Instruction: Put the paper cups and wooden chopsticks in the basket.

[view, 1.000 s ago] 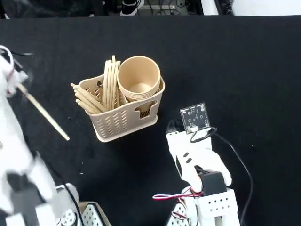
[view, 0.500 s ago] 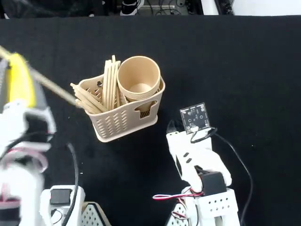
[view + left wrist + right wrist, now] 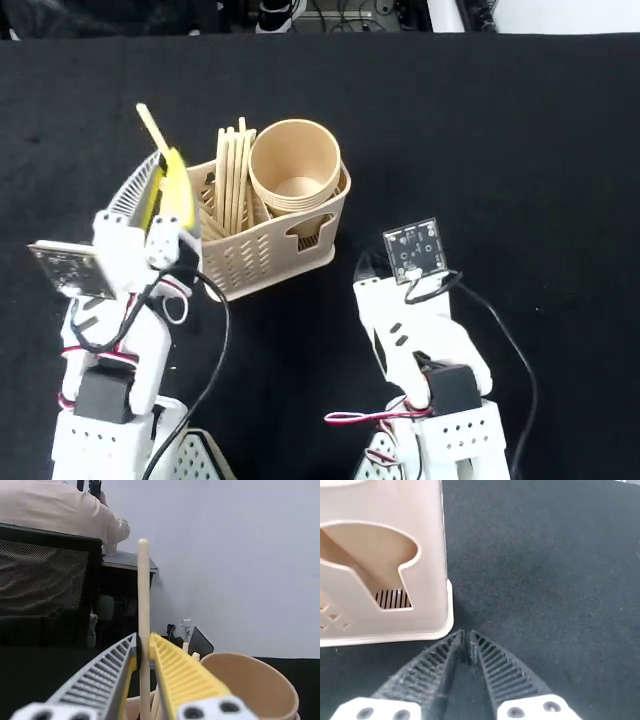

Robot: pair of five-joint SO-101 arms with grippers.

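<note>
The black surface (image 3: 500,150) carries the basket (image 3: 265,255) at its middle, with the paper cups (image 3: 295,160) stacked in its right half and a bundle of chopsticks (image 3: 232,180) standing in the left half. By the look of it, one chopstick (image 3: 143,590) is left to place. The left hand (image 3: 142,642) pinches it at the basket's left end. Its long axis runs close to upright, free end up and leaning far-left; its lower end is hidden. The right hand (image 3: 465,640) is closed on nothing, just beside the basket's near right corner.

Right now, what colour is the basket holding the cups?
Beige: the basket matches the paper cups; the high view shows it best.
</note>
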